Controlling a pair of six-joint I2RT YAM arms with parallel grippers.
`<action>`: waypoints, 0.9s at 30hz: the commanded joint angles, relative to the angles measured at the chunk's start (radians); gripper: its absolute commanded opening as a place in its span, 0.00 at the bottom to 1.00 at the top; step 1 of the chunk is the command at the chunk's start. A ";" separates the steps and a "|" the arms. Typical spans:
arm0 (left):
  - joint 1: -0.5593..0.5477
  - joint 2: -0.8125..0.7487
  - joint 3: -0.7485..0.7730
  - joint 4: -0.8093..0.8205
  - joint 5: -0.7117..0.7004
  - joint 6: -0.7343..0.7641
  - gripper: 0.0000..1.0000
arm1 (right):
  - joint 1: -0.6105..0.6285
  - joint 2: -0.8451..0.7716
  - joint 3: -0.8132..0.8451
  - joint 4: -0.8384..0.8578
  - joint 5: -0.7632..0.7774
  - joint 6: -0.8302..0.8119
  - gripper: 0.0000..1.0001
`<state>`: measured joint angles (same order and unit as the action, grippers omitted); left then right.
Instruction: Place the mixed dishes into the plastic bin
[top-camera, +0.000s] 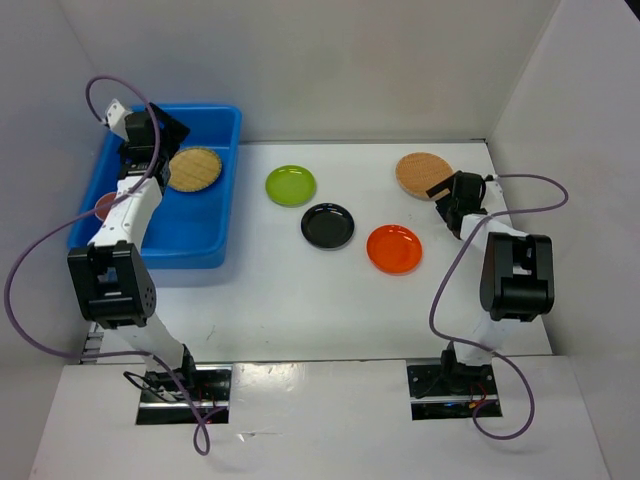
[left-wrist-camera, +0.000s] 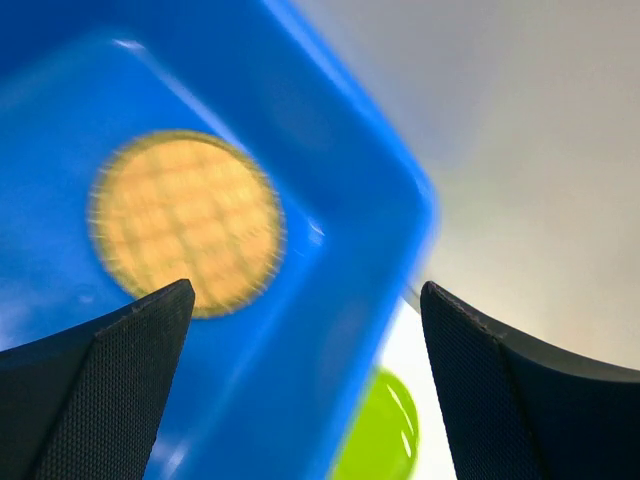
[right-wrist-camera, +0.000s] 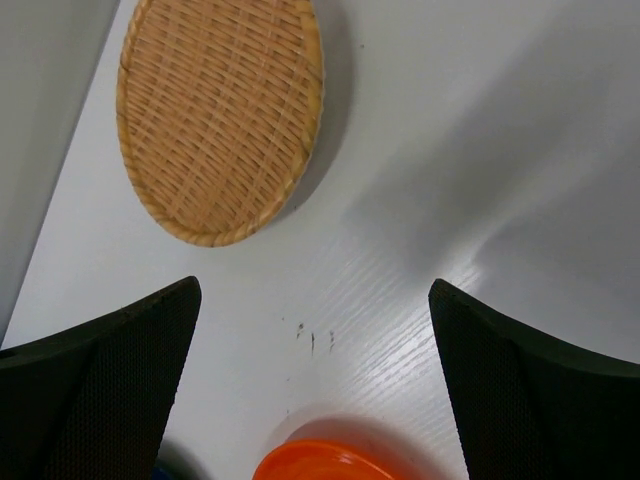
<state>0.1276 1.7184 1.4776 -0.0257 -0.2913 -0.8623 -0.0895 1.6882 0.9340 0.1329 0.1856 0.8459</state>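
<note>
The blue plastic bin stands at the far left. A woven tan plate lies inside it, and a salmon-pink cup shows beside my left arm. My left gripper hovers over the bin's far end, open and empty. In the left wrist view it frames the bin wall, the woven plate and the lime green plate. The green, black and orange plates and a second woven plate lie on the table. My right gripper is open beside that woven plate, with the orange plate near it. No blue cup shows.
White walls close in the table at the back and both sides. The right wall runs close to the second woven plate. Purple cables loop from both arms.
</note>
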 joint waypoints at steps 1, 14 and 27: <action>-0.026 -0.094 -0.080 0.119 0.229 0.166 1.00 | -0.021 0.060 0.062 0.068 -0.046 -0.002 0.99; -0.140 -0.307 -0.252 0.190 0.547 0.299 1.00 | -0.095 0.249 0.137 0.258 -0.271 0.042 0.87; -0.190 -0.401 -0.364 0.288 0.526 0.273 1.00 | -0.104 0.445 0.262 0.241 -0.334 0.137 0.63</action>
<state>-0.0566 1.3277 1.0752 0.2092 0.2214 -0.6052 -0.1879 2.0911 1.1713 0.3927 -0.1436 0.9668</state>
